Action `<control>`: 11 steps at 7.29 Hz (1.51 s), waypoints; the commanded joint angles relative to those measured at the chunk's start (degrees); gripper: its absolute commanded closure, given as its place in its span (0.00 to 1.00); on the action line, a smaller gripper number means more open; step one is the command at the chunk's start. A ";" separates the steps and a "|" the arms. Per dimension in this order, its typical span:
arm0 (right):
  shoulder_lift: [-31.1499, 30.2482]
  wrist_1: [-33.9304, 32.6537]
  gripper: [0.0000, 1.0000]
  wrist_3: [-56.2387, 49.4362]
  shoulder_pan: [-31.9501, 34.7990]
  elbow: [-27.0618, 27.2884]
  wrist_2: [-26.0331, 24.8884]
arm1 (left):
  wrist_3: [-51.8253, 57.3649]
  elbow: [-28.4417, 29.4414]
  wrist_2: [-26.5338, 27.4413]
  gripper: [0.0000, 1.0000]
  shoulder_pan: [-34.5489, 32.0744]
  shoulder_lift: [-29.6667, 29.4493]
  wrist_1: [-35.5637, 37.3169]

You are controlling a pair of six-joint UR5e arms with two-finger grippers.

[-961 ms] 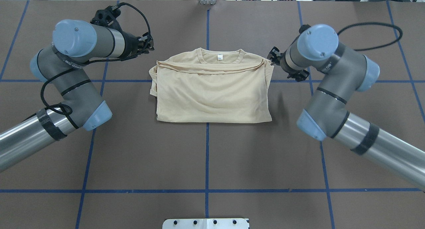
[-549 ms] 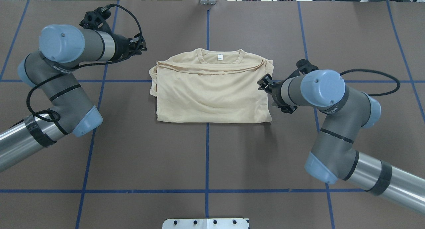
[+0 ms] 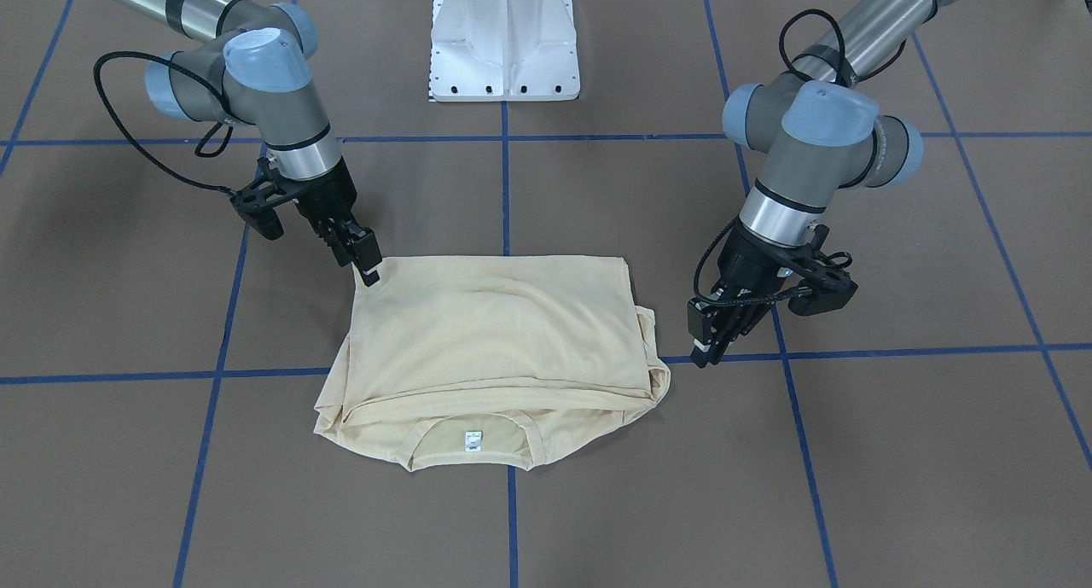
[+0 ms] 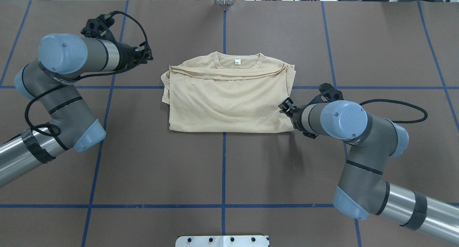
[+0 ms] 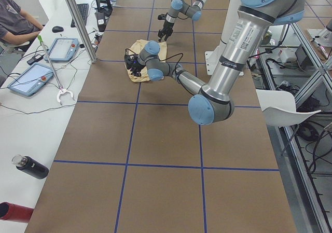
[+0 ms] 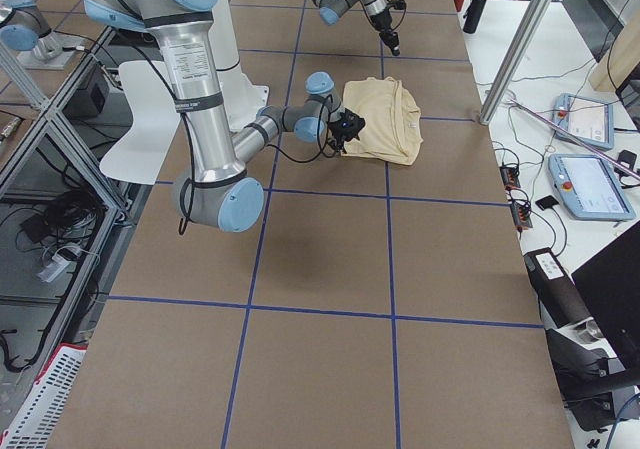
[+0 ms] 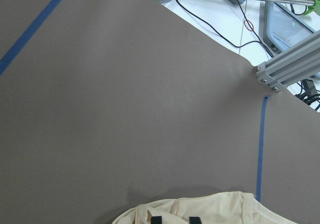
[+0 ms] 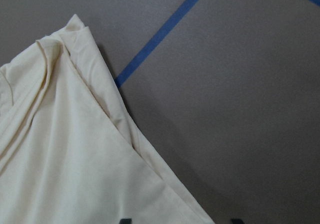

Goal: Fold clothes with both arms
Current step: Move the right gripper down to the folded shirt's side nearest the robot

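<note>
1. shirt: pale yellow long-sleeved t-shirt [image 4: 229,100] lies folded into a rough rectangle at the middle of the brown tabletop [image 4: 222,168], with its sleeves tucked in and a plain side up.
2. its ribbed round collar [image 4: 217,62] and small white neck tag [image 4: 237,61] face up at the far edge, away from the robot. a folded layer's edge runs across just below the collar.
3. the black right end effector [image 4: 284,108] is at the shirt's right edge, close to the near corner. in the right wrist view its dark fingertips [image 8: 125,221] stand wide apart, one over the cloth and one over bare tabletop, with nothing gripped. whether they press on the cloth cannot be told.
4. the black left end effector [image 3: 705,342] hangs just beside the shirt's collar-end corner on the left, apart from the cloth. in the left wrist view only a narrow gap shows between its tips, and it holds nothing.
5. the silver-tubed right arm [image 4: 344,119] and the silver-tubed left arm [image 4: 68,57], each with grey joints and light blue caps, reach in from opposite sides. a black cable [image 4: 412,107] loops off the right wrist.
6. blue tape lines [image 4: 223,175] divide the tabletop into squares, and one crossing lies under the shirt.
7. a white pedestal base [image 3: 503,42] stands on the robot's side, in line with the shirt.
</note>
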 commanded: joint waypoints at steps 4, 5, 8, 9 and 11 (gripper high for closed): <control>-0.89 -0.65 0.73 0.08 -1.73 0.27 -0.32 | 0.00 0.57 1.35 0.70 0.30 0.04 -0.12; -0.89 -1.18 1.00 0.00 -1.73 0.36 -0.32 | 0.00 1.18 1.26 0.70 0.30 0.04 -0.29; -2.28 -1.88 1.00 -0.09 -1.38 3.50 -0.06 | 0.09 1.80 1.18 0.70 0.30 -0.14 -0.56; -5.69 -5.19 1.00 -0.09 -1.90 9.27 0.03 | 0.09 1.80 1.09 0.70 0.30 -0.31 -0.65; -9.31 -12.05 1.00 1.91 -9.69 17.99 -0.41 | 0.09 1.63 0.74 0.70 0.30 -0.84 -0.73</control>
